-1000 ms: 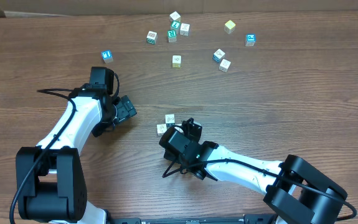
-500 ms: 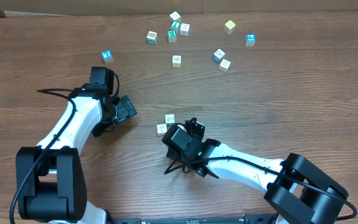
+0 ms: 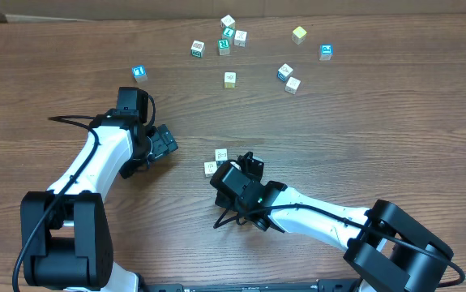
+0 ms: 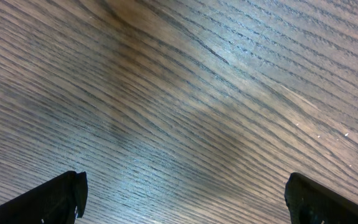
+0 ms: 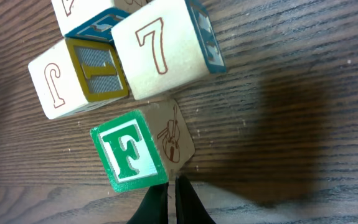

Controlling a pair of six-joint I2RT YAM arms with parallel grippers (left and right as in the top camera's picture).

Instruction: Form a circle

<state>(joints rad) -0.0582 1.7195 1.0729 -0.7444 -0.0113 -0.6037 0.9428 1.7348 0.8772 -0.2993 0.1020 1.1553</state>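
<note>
Your right end effector (image 5: 168,200) has its fingers pressed together on nothing, tips just beside the green F cube (image 5: 129,158); that cube sits touching or nearly touching the J cube (image 5: 79,78) and the 7 cube (image 5: 163,46), with a fourth cut off by the frame; so the circle (image 5: 119,81) looks nearly formed, perhaps one nudge short; it lies mid-tabletop (image 3: 362,130), well clear of any edge; your left end effector (image 3: 166,144) hangs wide apart over bare wood to the left; loose cubes (image 3: 229,79) lie well apart on the far side, leaving you open room
</note>
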